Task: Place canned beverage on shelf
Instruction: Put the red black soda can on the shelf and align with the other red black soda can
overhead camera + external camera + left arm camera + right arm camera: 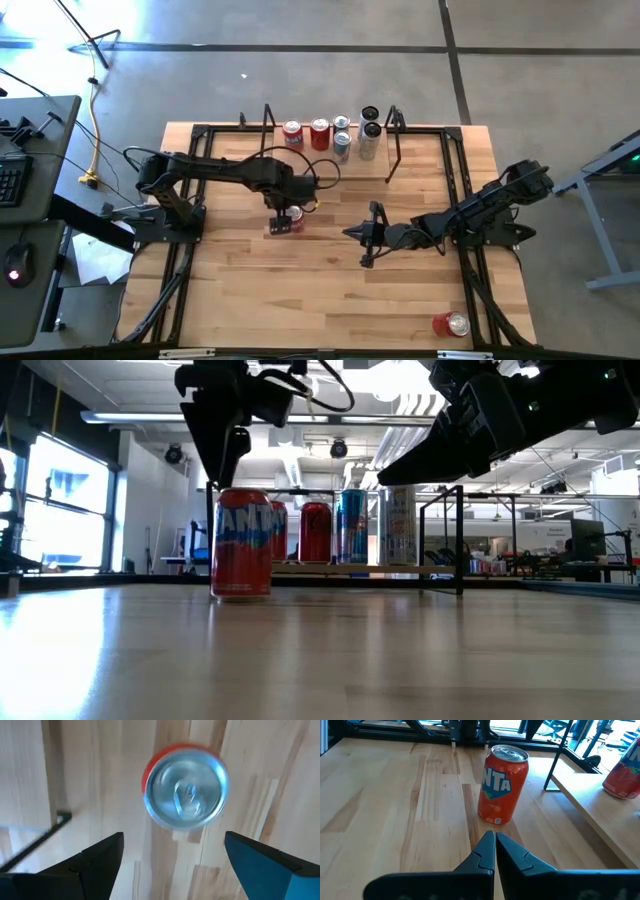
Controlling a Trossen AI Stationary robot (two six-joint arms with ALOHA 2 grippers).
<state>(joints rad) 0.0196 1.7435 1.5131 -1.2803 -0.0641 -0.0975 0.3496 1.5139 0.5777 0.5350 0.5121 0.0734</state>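
Left gripper (172, 857): fingers spread wide and holding nothing, poised straight above the orange can (185, 785) — the pull-tab top sits between them and below, so this looks like a lineup for a grasp from above.
Orange can: upright on the desk (330, 290), in front of the shelf (330, 165) and well apart from it; not yet placed.
Right gripper (495, 845): fingers pressed together, empty, pointing at the can from the side, near it but not touching; probably just waiting.
Shelf: a low wooden board with black rod frames at its ends, at the desk's far edge, already carrying a row of cans — two red cans (306, 133) and several silver and blue cans (355, 133), all upright.
Stray can (450, 324): standing upright near the desk's front right corner, well away from both arms.
Left wrist view: shows the can centred between the open fingers, which no other view confirms.
Low view: shows the gripper's fingers (225, 445) above the can's rim with the can (241, 543) standing flat on the desk.
High view: alone shows the stray can; also shows the gap between the can and the shelf.
Right wrist view: shows the can's label, and the shelf's edge beside it.
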